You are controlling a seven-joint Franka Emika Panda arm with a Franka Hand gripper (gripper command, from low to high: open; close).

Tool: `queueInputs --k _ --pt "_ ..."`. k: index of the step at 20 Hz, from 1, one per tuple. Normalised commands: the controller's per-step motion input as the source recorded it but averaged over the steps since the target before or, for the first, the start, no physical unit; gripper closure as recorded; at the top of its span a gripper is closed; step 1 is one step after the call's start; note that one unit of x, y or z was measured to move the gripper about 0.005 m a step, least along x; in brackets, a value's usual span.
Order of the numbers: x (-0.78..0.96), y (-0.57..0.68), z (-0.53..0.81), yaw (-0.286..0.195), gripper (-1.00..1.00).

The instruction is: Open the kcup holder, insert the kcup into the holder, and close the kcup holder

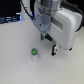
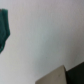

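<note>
Surface: pale, plain table (image 1: 15,60) under a white arm.
Kcup (image 1: 34,52): tiny white pod with a green top, upright on the table; likely light, thin-walled; grasp its sides.
Gripper (image 1: 45,37): just beside and above the kcup; opening unclear, seems empty.
Kcup holder: not visible.

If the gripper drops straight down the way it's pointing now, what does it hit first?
Most likely the bare white table. The gripper points down, and the kcup sits off toward the exterior view's left and nearer the camera, so it looks clear of that line, though depth is uncertain.
</note>
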Motion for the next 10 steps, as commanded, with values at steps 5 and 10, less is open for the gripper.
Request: queueInputs --k 5,10 --pt "-0.1 -0.43 -0.01 -0.292 -1.0" --pt "-0.13 -0.42 -0.11 -0.296 -1.0"
